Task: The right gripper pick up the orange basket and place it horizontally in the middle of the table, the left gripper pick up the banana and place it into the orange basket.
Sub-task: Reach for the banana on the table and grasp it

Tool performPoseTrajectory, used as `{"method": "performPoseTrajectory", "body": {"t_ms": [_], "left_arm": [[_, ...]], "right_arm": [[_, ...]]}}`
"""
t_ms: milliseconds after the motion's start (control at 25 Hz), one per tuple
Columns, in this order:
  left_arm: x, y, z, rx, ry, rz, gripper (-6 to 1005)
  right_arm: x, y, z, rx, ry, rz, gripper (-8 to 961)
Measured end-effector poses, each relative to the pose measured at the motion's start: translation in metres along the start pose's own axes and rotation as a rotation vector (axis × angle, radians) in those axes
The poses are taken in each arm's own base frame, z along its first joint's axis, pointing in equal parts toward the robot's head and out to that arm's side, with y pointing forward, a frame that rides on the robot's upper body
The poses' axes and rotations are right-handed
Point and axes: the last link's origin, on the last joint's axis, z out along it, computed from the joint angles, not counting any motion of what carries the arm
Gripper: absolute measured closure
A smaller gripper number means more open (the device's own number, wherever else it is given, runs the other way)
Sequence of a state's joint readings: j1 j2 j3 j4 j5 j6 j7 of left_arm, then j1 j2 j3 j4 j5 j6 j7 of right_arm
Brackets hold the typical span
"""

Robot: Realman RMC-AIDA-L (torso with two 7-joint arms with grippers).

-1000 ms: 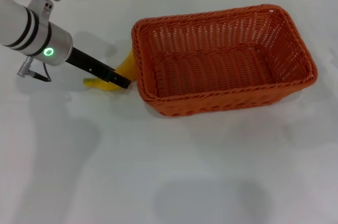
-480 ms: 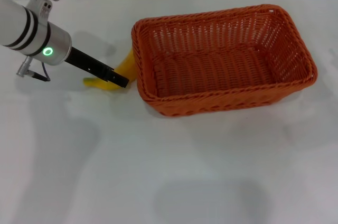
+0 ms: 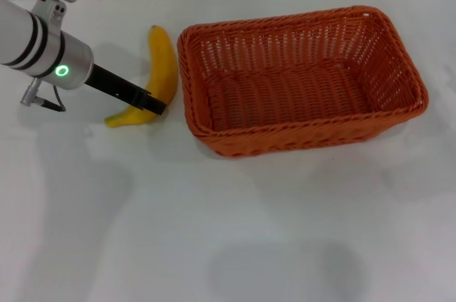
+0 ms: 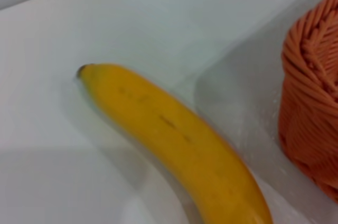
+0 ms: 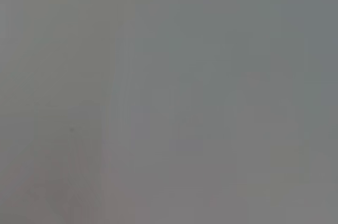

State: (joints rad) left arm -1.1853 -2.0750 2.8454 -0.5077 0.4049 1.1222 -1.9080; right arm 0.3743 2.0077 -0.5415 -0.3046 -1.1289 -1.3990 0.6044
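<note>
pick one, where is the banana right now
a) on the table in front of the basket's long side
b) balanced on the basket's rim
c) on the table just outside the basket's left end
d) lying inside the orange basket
c: the banana lies on the white table beside the left end of the orange basket, with the left gripper at it and nothing inside the basket.

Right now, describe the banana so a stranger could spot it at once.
On the white table sits a big orange basket. Just beside its left end, outside it, lies the banana, with the left claw at its lower part. It is the only yellow, curved thing there.
</note>
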Motion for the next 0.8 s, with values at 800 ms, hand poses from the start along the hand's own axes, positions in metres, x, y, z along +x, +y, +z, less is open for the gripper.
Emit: {"method": "performPoseTrajectory", "body": {"t_ms": [800], "left_arm": [[0.0016, -0.0088, 0.0003, 0.055, 0.038, -0.045, 513]], "right_arm": [[-0.0009, -0.0021, 0.0008, 0.01, -0.003, -0.004, 90]]}}
